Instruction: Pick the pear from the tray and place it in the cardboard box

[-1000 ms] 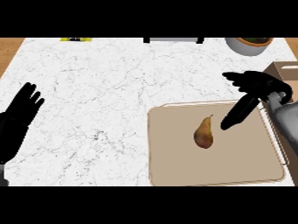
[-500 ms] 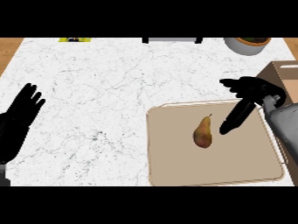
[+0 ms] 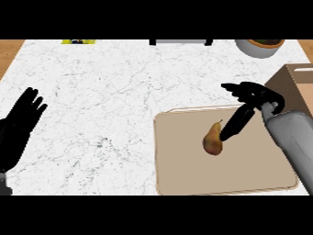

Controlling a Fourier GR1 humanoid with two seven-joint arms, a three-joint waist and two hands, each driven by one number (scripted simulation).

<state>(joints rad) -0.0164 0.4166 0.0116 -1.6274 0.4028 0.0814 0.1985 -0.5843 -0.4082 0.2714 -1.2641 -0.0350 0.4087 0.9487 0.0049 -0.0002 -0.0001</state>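
Since a second ago the right hand [image 3: 248, 104] has shifted left over the tray, its thumb now reaching down to the pear's stem side. On the white marbled counter [image 3: 118, 92], the flat tan tray [image 3: 254, 165] carries the brown teardrop pear [image 3: 213, 140]. The cardboard box [image 3: 306, 87] sits at right. Fingers spread apart, holding nothing; the left hand [image 3: 13, 128] rests open at the left edge.

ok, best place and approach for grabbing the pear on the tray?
Probably the wide lower body of the pear, from above and its right: it lies flat on the tray, thin stem end pointing up-right, and the right hand is already beside that end.
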